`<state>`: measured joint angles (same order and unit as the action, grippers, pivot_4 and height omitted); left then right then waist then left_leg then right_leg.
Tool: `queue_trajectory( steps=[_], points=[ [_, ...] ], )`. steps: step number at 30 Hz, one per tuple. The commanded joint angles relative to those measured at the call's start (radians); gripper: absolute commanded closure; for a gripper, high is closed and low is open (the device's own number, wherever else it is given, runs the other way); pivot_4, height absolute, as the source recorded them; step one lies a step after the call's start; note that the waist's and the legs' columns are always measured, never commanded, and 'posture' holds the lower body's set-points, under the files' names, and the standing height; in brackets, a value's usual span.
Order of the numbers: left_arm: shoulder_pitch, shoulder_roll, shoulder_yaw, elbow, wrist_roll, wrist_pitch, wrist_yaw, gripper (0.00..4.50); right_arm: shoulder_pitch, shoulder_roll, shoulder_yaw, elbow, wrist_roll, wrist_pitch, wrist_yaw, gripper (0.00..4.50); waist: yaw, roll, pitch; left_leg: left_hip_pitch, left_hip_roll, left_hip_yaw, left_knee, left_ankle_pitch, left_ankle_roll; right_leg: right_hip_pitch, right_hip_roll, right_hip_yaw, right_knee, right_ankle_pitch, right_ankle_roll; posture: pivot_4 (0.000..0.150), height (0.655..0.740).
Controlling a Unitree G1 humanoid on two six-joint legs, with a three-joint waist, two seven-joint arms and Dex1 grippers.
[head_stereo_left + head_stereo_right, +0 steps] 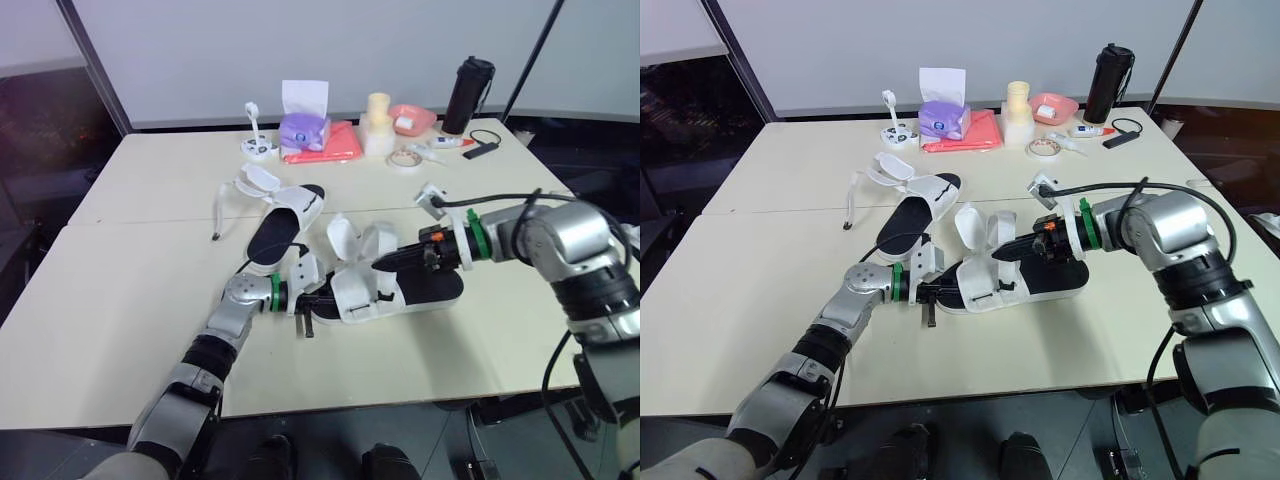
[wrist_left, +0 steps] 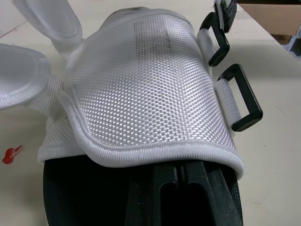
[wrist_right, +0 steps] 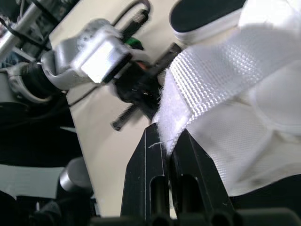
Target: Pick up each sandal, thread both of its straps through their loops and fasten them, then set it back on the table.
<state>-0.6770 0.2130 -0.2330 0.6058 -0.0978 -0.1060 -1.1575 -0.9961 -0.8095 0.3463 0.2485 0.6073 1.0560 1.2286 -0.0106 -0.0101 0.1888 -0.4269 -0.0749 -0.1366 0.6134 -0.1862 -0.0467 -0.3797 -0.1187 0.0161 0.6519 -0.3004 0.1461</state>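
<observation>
Pale table [image 1: 110,310] carried the nearer sandal [image 1: 430,288] at frame centre. Left gripper [image 1: 312,300] had its jaws clamped on its left-hand end; right gripper [image 1: 380,263] pinched a strap [image 3: 214,70] tight. Webbing looked light and floppy, so the stiffer sole seemed the surer hold.

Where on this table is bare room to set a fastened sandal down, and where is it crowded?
Bare: the near-left table beside the left arm, and the near strip before the held sandal. Crowded: the far edge, tissue box to black bottle, and the middle by the other sandal.
</observation>
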Motion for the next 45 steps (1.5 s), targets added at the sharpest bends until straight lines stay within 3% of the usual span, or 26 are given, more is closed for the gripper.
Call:
queue_trajectory(
  steps=[1, 8, 19, 45],
  points=[
    [0.012, -0.008, -0.026, 0.014, 0.026, 0.006, 0.010, 4.50, -0.078, 0.021, 0.037, 0.080, -0.077, -0.071, 0.102, 4.45, 0.001, 0.000, 0.000, 0.000, 0.000, 0.000, 0.000, 0.000, 0.000, 0.000, 0.000, 0.000, 0.000, 0.000, 0.000, 0.150, 0.7400],
    [0.030, -0.003, -0.024, -0.011, 0.023, 0.015, 0.020, 4.50, -0.164, 0.070, 0.076, 0.203, -0.177, -0.125, 0.227, 4.45, 0.000, 0.000, 0.000, 0.000, 0.000, -0.001, 0.000, 0.000, 0.000, 0.000, 0.000, 0.000, 0.000, 0.000, 0.000, 0.150, 0.7400],
    [0.044, -0.004, -0.026, -0.027, 0.021, 0.022, 0.029, 4.50, -0.190, 0.098, 0.086, 0.252, -0.274, -0.136, 0.333, 4.45, 0.000, 0.000, 0.000, 0.000, 0.000, -0.001, 0.000, 0.000, 0.000, -0.001, 0.000, 0.000, 0.001, 0.000, 0.000, 0.150, 0.7400],
    [0.040, -0.009, -0.021, -0.016, 0.024, 0.015, 0.050, 4.50, -0.202, 0.114, 0.165, 0.270, -0.284, -0.116, 0.386, 4.45, 0.001, 0.001, 0.000, 0.000, -0.001, -0.001, 0.000, 0.000, -0.001, -0.001, 0.000, 0.000, 0.001, 0.000, 0.000, 0.150, 0.7400]
  ],
)
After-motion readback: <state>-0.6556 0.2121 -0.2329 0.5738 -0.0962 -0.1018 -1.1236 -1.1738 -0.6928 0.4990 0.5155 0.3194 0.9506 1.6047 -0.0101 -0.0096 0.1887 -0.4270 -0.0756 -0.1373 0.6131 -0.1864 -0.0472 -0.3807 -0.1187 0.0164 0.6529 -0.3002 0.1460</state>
